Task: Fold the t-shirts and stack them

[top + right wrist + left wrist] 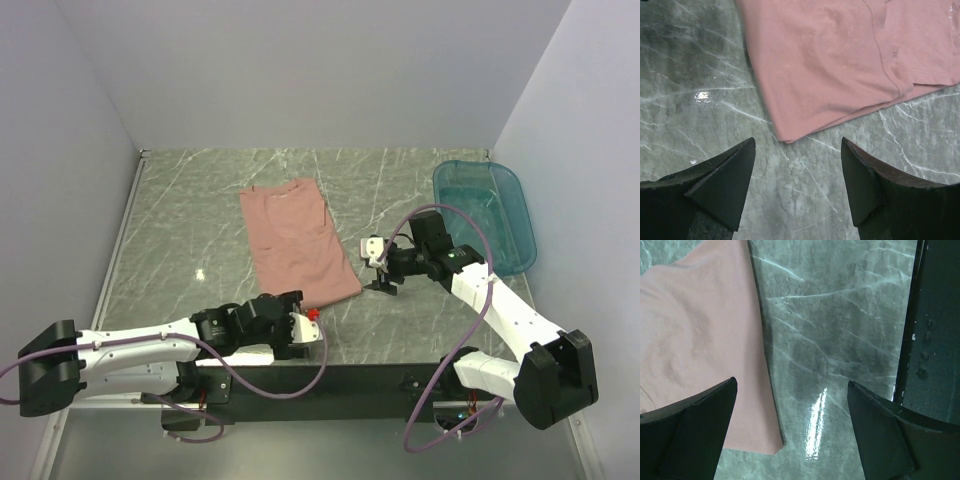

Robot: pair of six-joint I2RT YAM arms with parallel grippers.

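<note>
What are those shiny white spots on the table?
Light bouncing off the glossy table: in the left wrist view, a tall white streak right of the pink t-shirt; in the right wrist view, a smaller glint left of the t-shirt; in the top external view, one tiny spot left of it.

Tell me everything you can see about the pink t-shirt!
The pink t-shirt is soft-looking dusty-pink cloth, folded into a long rectangle with its neckline at the far end. It lies flat on the grey marble table, left of the teal tub and apart from it. Layered edges and a stitched hem show at one corner. No print shows. The left gripper and right gripper hang open by its near corners; neither grips it.
</note>
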